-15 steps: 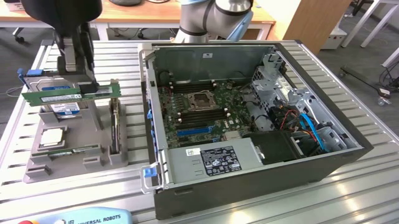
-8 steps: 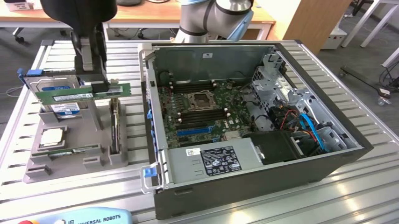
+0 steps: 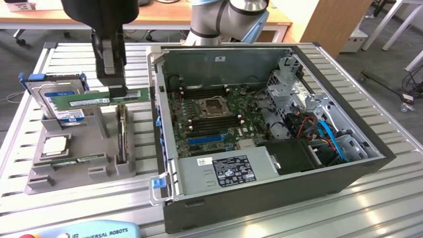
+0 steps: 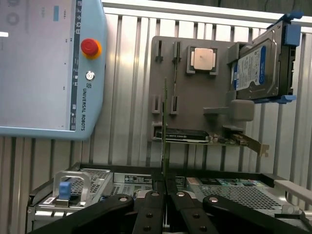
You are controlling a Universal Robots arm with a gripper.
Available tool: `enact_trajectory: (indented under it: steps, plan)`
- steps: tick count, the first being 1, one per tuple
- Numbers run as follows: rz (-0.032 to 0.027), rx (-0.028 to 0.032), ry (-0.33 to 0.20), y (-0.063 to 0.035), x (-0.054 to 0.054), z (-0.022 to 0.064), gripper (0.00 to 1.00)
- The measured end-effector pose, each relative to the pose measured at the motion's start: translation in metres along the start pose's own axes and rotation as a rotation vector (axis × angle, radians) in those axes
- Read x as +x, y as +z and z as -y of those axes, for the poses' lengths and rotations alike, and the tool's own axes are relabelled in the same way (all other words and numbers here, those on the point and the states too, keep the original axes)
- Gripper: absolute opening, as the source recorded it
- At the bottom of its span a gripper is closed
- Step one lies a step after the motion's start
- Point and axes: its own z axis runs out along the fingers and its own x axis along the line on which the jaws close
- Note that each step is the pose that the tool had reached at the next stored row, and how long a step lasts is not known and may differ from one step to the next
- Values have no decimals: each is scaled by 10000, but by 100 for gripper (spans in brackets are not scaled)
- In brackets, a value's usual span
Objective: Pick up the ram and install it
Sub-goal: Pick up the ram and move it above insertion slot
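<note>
the gripper [image 3: 118, 92] is pinching its fingers nearly together on the ram [image 3: 79, 99], clamping the thin board by its two flat faces; in the wrist view the stick is running edge-on straight out from between the closed fingers. the hold is sitting a little off the stick's middle, toward the end nearer the computer case [image 3: 264, 198].

the ram is hanging level in the air, long edge horizontal, above the grey holder tray [image 3: 39, 178] and in front of the blue-framed hard drive [image 3: 49, 94] as the exterior view is seeing it. it is looking light, stiff and thin, but fragile: the chips and contact edge are better left untouched, so gripping the flat faces near the upper edge is seeming the safe choice, and an off-centre hold could be letting it tilt under pressing.

below it, a dark expansion card [image 3: 122, 134] is standing in the tray, with a processor [image 3: 55, 145] and another green stick [image 3: 76, 160] lying nearby. the case is lying open on the slatted surface [image 3: 370, 208], its motherboard [image 3: 218, 106] facing up, close to the ram.
</note>
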Motion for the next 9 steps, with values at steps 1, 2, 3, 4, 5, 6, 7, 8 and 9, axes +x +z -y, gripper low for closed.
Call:
enact_trajectory:
  steps: [1,2,3,4,5,6,7,8,9]
  plan:
    - [1,0,-4,-1,1,21,11]
    - [1,-1,-8,-2,2,42,11]
    - [3,0,-12,-3,3,63,11]
    - [3,-1,-16,-4,5,84,11]
    - [4,0,-19,-5,5,104,11]
    - [5,0,-23,-6,6,124,11]
    - [6,0,-26,-6,7,145,11]
    - [7,0,-31,-7,8,165,11]
    - [7,0,-34,-8,9,183,11]
